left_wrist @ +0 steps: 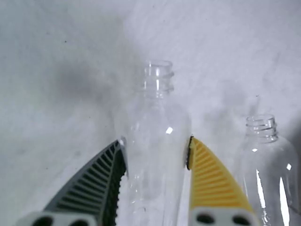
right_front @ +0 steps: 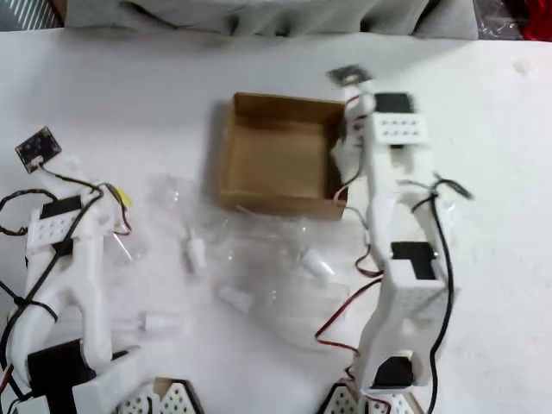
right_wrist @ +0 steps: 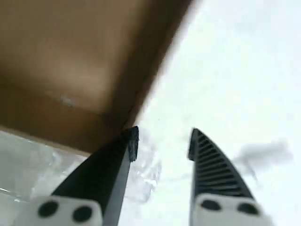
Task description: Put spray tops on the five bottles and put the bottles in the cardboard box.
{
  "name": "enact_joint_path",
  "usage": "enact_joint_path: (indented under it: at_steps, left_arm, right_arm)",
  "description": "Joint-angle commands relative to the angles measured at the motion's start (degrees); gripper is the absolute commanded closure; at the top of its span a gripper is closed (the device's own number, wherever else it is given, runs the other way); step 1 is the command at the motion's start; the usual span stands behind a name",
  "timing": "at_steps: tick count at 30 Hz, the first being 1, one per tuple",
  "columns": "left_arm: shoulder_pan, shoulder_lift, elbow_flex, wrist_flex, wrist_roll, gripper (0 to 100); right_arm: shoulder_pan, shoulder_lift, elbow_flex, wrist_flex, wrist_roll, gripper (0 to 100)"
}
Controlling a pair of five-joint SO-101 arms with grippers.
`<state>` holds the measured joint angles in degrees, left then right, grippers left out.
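An uncapped clear bottle (left_wrist: 153, 132) lies between the grey and yellow fingers of my left gripper (left_wrist: 155, 150), which press on both its sides. A second open-necked clear bottle (left_wrist: 265, 155) lies just beside it. In the high view the left gripper (right_front: 128, 211) is at the table's left, by faint clear bottles (right_front: 164, 194). The cardboard box (right_front: 280, 155) stands open in the middle. My right gripper (right_front: 342, 155) hangs at the box's right wall, and its black fingers (right_wrist: 209, 160) are open over the box corner (right_wrist: 117, 117), holding nothing. White spray tops (right_front: 195, 252) (right_front: 315, 263) (right_front: 235, 299) lie in front of the box.
More clear bottles (right_front: 276, 297) lie scattered among the spray tops in front of the box. Another spray top (right_front: 159, 323) rests near the left arm's base. Red and black cables (right_front: 336, 323) trail by the right arm. White table stretches to the far left and right.
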<state>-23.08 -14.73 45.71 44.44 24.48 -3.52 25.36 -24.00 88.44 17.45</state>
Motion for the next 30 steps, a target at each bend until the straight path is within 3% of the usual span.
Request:
enact_joint_path:
  at_steps: [1, 12, 23, 30]
  left_arm:
    - [0.0, -0.2, -0.5, -1.4, -0.6, 98]
    - [0.2, -0.2, -0.5, -1.3, -0.6, 98]
    - [0.3, -0.2, -0.5, -1.3, -0.6, 98]
    - [0.3, -0.2, -0.5, -1.3, -0.6, 98]
  right_arm:
    - [8.0, -4.1, -10.4, 9.7, -13.8, 90.3]
    - [21.8, -4.1, -5.0, 5.4, -19.5, 90.3]
    - [26.6, -4.3, 12.0, -10.7, -19.7, 90.2]
    - [26.5, -2.7, 14.9, -15.6, -22.2, 82.3]
